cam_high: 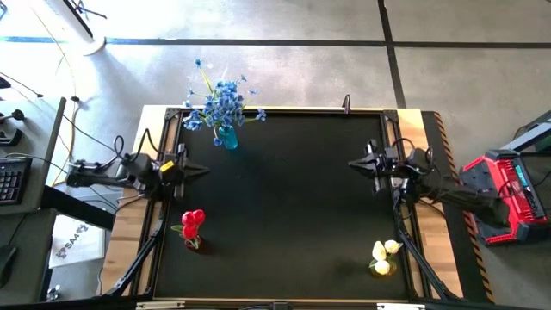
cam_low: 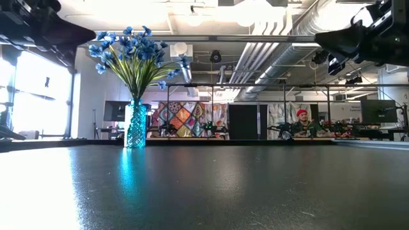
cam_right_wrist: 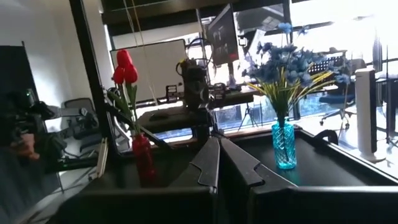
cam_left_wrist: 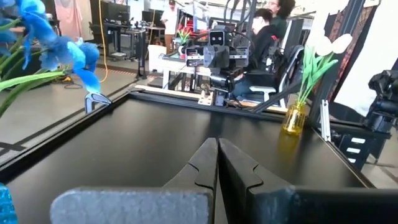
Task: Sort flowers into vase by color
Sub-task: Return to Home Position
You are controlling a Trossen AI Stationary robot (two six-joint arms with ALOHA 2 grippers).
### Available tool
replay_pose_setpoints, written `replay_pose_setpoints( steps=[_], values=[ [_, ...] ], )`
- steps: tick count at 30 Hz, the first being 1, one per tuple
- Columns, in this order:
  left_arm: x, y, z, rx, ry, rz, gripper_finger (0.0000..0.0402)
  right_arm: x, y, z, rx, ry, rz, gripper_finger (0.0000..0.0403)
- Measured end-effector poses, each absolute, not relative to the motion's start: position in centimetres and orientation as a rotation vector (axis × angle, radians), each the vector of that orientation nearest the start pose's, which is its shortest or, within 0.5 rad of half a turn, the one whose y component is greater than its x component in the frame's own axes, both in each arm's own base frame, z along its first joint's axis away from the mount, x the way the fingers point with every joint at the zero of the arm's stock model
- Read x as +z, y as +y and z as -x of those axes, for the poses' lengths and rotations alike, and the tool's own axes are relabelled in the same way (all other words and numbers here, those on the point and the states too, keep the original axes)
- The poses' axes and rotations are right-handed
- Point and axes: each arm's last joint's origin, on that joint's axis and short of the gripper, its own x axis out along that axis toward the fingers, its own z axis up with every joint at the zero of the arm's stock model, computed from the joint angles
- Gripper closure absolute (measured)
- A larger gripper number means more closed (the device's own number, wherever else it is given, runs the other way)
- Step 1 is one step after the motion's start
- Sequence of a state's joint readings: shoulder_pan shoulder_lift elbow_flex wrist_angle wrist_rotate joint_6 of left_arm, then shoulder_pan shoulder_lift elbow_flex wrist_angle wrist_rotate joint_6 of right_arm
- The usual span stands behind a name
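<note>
Blue flower sprays stand with their stems in a teal glass vase at the table's far left; they also show in the low view. Red tulips stand in a red vase at the near left. Pale yellow tulips stand in a yellow vase at the near right. My left gripper is shut and empty at the table's left side, pointing level toward the middle. My right gripper is shut and empty at the right side, facing it.
The black tabletop lies bare between the two grippers. A metal clip stands on the far rim. A red machine stands right of the table, a desk with a keyboard to the left. People sit beyond the table.
</note>
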State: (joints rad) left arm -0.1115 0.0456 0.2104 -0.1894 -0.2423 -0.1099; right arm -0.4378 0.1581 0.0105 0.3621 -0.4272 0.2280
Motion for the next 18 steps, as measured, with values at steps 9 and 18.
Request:
replay_pose_setpoints(
  steps=[9, 18],
  values=[
    [20.2, -0.1, -8.8, 0.144, 0.026, 0.125, 0.0401, 18.6, -3.1, -9.1, 0.07, -0.173, -0.153, 0.0403],
    [18.2, -0.2, -9.6, 0.108, -0.009, 0.141, 0.0401, 18.8, -2.6, -8.7, 0.133, -0.197, -0.129, 0.0403]
  ],
)
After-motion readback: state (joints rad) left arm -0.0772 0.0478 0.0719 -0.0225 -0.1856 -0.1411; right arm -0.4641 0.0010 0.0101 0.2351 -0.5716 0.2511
